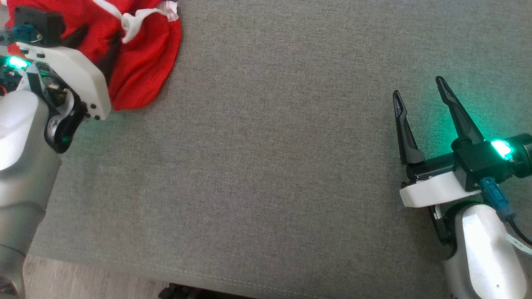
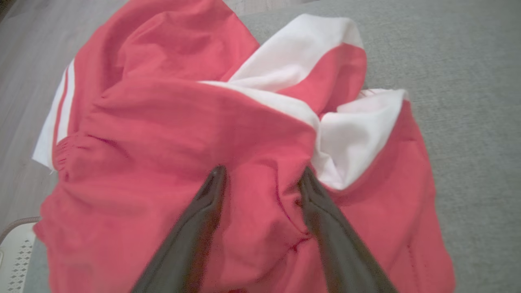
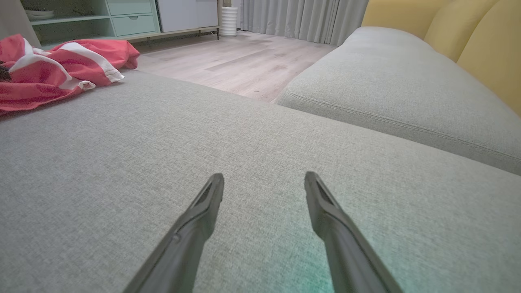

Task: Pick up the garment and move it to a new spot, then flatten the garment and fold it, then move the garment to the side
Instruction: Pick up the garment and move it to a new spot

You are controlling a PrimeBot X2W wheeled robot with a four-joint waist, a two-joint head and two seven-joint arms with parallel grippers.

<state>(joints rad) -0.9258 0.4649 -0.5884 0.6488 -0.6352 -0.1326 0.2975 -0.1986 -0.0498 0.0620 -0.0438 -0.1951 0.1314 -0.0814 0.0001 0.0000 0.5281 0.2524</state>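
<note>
**Zero grip so far: garment (image 1: 141,62) not picked yet**

Garment (red w/ white panels, type unclear) sat crumpled at upper left of head view, on grey sofa cushion (image 1: 270,166). In left wrist view, floor (image 2: 24,81) showed just past it at frame left, so the pile was close to the cushion edge.

Left gripper (image 2: 262,175) was on the pile. Fingers were spread to max, tips against a red ridge at frame centre, cloth bulging up between them. Nothing was clamped.

Right gripper (image 1: 419,86) hovered at right of head view over bare cushion. Fingers were spread wide, it held nothing, and it was well apart from the garment.

Step in hand, imo: the first pick. To do it well:
- Push the tips deeper before closing, so the pinch takes the whole ridge and not just the top layer. Fabric looked thin, so it prob slips out of a shallow pinch.
- Aim at the red bulk. White panel right of the tips looked like a loose flap, and grabbing it would likely lift one layer and drag the rest.
- Close fully and lift straight up until the hem clears the cushion. Then carry to the open centre of head view, where there was plenty of room to flatten.
- Avoid any pull toward frame left of the wrist view. That risks dumping it off the edge.
- R arm: hold off until the cloth lands, then take the opposite edge for spreading.
</note>
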